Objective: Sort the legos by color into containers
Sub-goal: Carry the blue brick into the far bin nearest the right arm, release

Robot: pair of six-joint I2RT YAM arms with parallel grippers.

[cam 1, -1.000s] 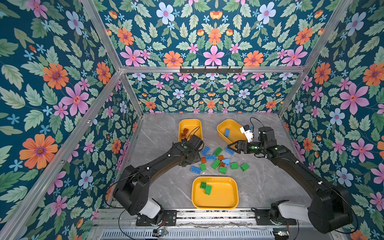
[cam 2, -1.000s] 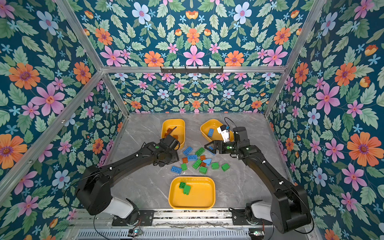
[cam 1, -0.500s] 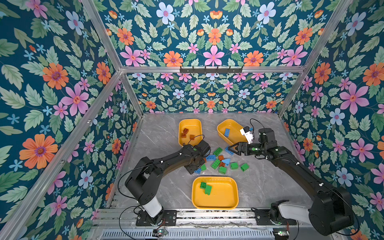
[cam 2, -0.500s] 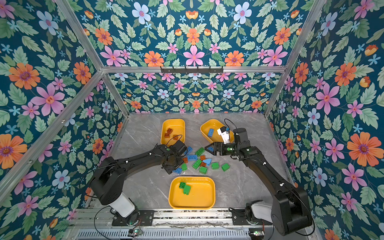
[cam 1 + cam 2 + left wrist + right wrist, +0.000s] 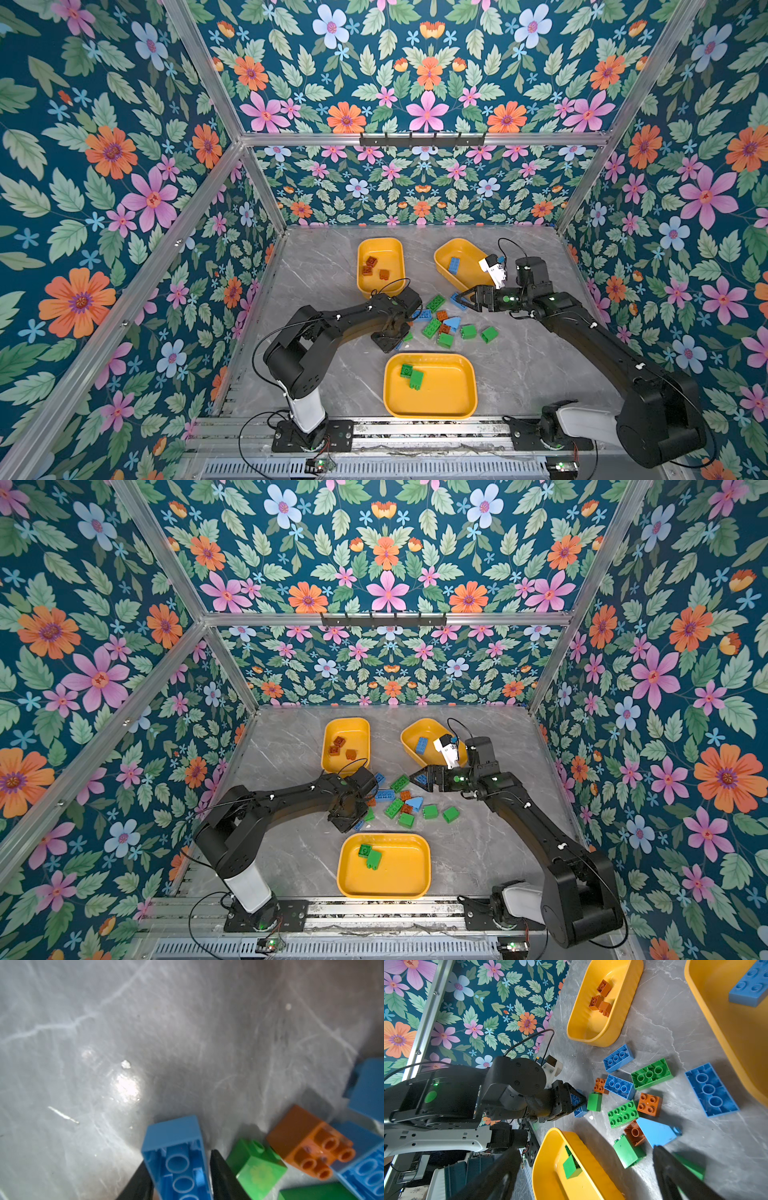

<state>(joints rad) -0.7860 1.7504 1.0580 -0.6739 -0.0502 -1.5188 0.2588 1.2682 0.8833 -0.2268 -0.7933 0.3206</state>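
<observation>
- Blue plastic, hard and light: the blue brick (image 5: 176, 1147) will not bend or break, but its smooth sides can slip.
- It is at the edge of the pile on the grey table (image 5: 187, 1032), just beside a green brick (image 5: 257, 1167). It is not lifted.
- The left gripper (image 5: 177, 1159) has its jaws closing on the two long flat sides, which looks like a good place to hold.
- The right gripper (image 5: 582, 1150) hangs over the pile, jaws wide apart, holding nothing.
- The far tray (image 5: 467, 253) has a blue brick inside.

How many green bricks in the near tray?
2: a darker green brick and a lighter green brick, side by side in the near tray, left half. None seems hidden.
</observation>
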